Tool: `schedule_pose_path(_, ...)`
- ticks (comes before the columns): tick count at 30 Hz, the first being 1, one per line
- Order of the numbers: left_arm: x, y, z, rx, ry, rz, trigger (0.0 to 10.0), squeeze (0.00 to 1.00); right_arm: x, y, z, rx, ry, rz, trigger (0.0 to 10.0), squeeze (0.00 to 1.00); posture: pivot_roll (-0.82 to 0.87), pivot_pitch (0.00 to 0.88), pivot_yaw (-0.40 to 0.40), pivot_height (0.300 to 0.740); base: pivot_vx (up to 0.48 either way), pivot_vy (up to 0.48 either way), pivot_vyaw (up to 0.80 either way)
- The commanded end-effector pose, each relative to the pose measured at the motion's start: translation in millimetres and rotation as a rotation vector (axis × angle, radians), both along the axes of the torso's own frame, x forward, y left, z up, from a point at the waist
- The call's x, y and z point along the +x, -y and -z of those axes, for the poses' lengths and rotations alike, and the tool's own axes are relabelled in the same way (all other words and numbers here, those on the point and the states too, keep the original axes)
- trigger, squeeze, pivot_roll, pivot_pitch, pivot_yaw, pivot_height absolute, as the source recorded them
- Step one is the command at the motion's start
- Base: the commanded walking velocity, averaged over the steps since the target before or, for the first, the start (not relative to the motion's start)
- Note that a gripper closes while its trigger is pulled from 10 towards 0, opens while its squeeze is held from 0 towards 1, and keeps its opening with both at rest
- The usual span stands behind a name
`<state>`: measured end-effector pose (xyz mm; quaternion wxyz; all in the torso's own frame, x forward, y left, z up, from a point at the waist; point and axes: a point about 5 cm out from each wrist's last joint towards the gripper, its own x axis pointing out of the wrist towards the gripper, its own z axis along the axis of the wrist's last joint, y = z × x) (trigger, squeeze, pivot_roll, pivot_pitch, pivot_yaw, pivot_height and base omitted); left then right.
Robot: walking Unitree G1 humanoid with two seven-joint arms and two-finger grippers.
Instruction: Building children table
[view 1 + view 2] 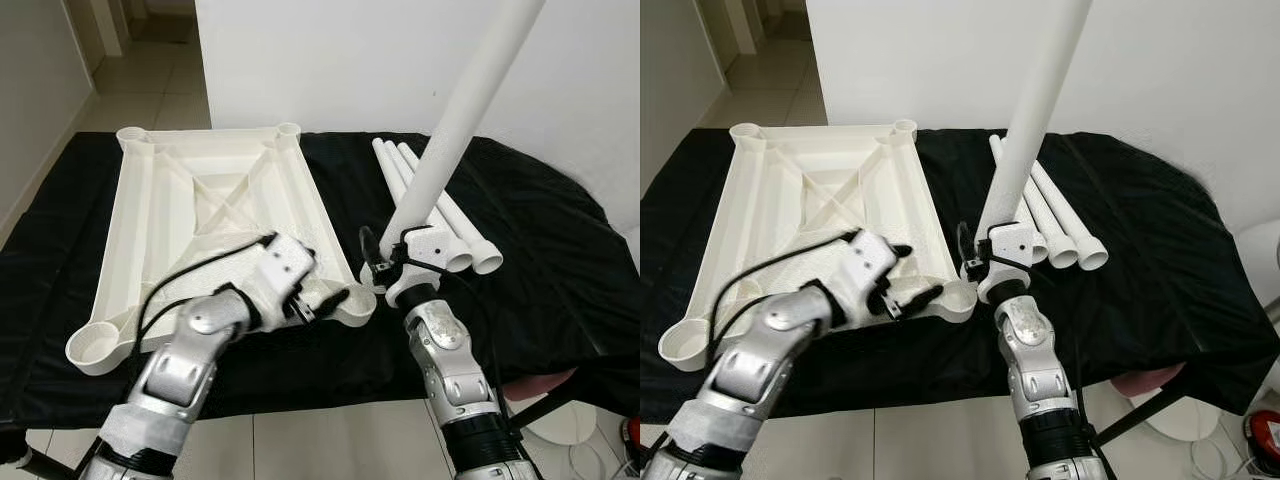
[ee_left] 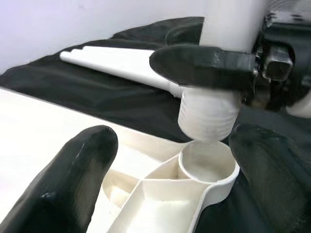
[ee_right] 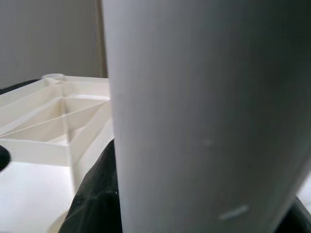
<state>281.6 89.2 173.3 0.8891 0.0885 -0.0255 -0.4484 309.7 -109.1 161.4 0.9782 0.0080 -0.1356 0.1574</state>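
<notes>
Table top (image 1: 215, 215): white plastic, lying upside down on a black cloth (image 1: 540, 250), ribbed underside up, a round socket at each corner.

Right gripper (image 2: 204, 65): fingers clamped around a white table leg (image 1: 462, 110) just above its threaded end. The leg leans up and away from the table top. Its threaded end (image 2: 209, 114) hangs just over the near corner socket (image 2: 208, 162) on the robot's right side, close but not seated; a thin gap shows in the left wrist view.

Left gripper (image 1: 318, 300): fingers apart, holding nothing, set at the same near corner of the table top, one finger (image 2: 68, 179) over the rim and the other (image 2: 274, 174) beyond the socket.

Three more legs (image 1: 440, 205) lie side by side on the cloth, just to the right of the table top, behind the raised leg.
</notes>
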Motion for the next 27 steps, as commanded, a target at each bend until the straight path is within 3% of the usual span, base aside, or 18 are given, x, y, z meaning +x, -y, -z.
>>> schedule_pose_path(1, 3.5, -5.3, -1.3, -0.04, 0.003, -0.145, 10.0, 0.0, -0.2, -3.7, -1.0, 0.009, -0.004, -0.024, 10.0, 0.0, 0.04, 0.0, -0.086, 0.74, 0.0, 0.0, 0.0)
schedule_pose_path(8, -4.0, -9.7, 2.2, -0.06, -0.011, -0.153, 10.0, 0.0, -0.1, -7.8, 4.1, -0.002, -0.031, -0.063, 10.0, 0.0, 0.06, 0.0, -0.121, 0.74, 0.0, 0.0, 0.0)
schedule_pose_path(10, -12.0, -9.8, 6.6, -0.065, -0.035, -0.153, 10.0, 0.0, -0.9, -5.8, 22.4, -0.037, -0.108, -0.078, 10.0, 0.0, 0.07, 0.0, -0.135, 0.74, 0.0, 0.0, 0.0)
schedule_pose_path(17, -18.6, -8.6, 7.0, -0.064, -0.045, -0.148, 10.0, 0.0, -4.1, -2.6, 45.8, -0.078, -0.211, -0.1, 10.0, 0.0, 0.08, 0.0, -0.145, 0.74, 0.0, 0.0, 0.0)
schedule_pose_path(24, -19.0, -9.9, 2.9, -0.071, -0.038, -0.159, 10.0, 0.0, -3.9, -2.2, 50.1, -0.107, -0.228, -0.115, 10.0, 0.0, 0.09, 0.0, -0.15, 0.74, 0.0, 0.0, 0.0)
schedule_pose_path(27, -20.2, -8.9, 1.3, -0.074, -0.034, -0.163, 10.0, 0.0, -5.1, -5.2, 49.0, -0.173, -0.198, -0.165, 10.0, 0.0, 0.08, 0.0, -0.148, 0.74, 0.0, 0.0, 0.0)
